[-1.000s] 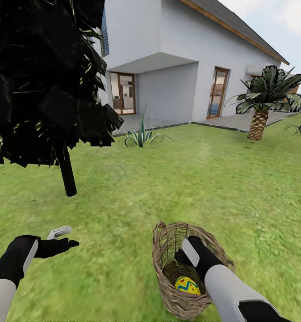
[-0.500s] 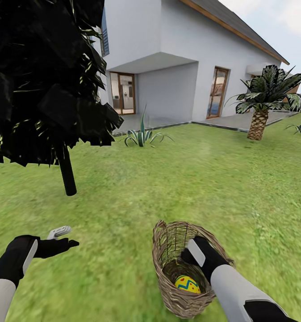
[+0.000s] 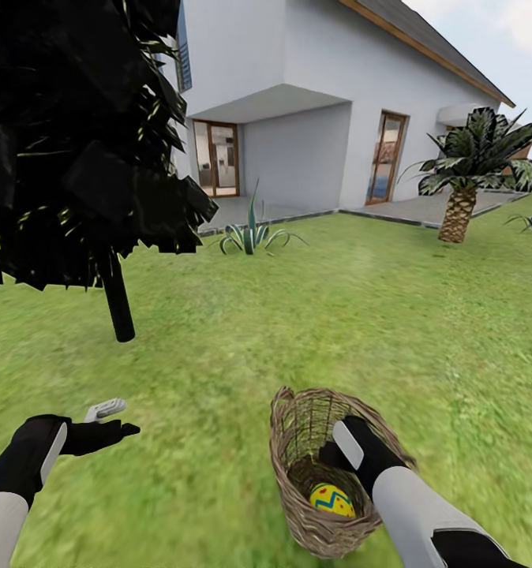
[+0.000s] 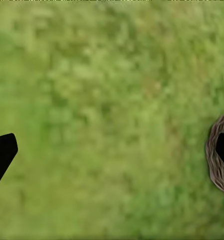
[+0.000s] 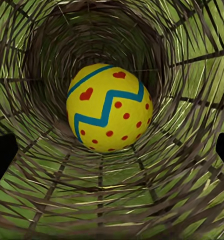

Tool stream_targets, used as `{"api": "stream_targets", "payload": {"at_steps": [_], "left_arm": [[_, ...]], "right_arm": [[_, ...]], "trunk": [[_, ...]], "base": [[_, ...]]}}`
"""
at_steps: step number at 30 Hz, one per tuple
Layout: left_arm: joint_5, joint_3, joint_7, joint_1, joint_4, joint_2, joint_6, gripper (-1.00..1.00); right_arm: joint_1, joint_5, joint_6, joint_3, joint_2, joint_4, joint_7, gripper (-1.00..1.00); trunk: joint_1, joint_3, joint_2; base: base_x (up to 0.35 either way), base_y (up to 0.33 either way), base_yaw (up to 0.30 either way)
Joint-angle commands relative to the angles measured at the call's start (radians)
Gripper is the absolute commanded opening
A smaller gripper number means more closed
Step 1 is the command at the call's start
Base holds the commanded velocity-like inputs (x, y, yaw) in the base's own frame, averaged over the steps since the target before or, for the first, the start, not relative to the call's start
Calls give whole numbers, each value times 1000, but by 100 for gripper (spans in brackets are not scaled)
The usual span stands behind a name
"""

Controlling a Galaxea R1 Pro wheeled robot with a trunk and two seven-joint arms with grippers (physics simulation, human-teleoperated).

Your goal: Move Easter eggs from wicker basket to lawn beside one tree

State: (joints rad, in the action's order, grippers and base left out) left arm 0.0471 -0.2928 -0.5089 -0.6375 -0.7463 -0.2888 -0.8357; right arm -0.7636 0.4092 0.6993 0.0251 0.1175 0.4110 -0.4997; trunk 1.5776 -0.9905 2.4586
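Observation:
The wicker basket lies tilted on the lawn near the bottom of the head view. One Easter egg, yellow with red dots and a blue zigzag, rests deep inside it; the other two are hidden or out of view. My right gripper reaches into the basket's mouth, open, and its fingertips stand wide on either side of the egg without touching it. My left gripper hovers open and empty over the grass to the left. The pale-trunked tree is out of view.
A black-trunked, all-black tree stands ahead on the left. A spiky plant grows by the white house, and a short palm stands at far right. The basket's rim also shows in the left wrist view.
My right gripper has slid a little to the right within the basket's mouth. The head camera has shifted slightly. The left arm has stayed still.

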Motion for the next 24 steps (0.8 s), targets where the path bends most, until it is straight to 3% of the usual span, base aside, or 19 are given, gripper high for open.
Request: {"api": "stream_targets", "payload": {"at_steps": [1,24], "left_arm": [[5,-3,-7,-1,-1,0,-5,100],[5,0,-5,-1,-1,0,-3,100]], "right_arm": [[0,8,4,3,1,2,-8,100],[0,8,12,2,0,5,-10,100]], "trunk": [[0,-3,0],[0,-40,0]], "base": [[144,59,0],[27,12,0]]}}
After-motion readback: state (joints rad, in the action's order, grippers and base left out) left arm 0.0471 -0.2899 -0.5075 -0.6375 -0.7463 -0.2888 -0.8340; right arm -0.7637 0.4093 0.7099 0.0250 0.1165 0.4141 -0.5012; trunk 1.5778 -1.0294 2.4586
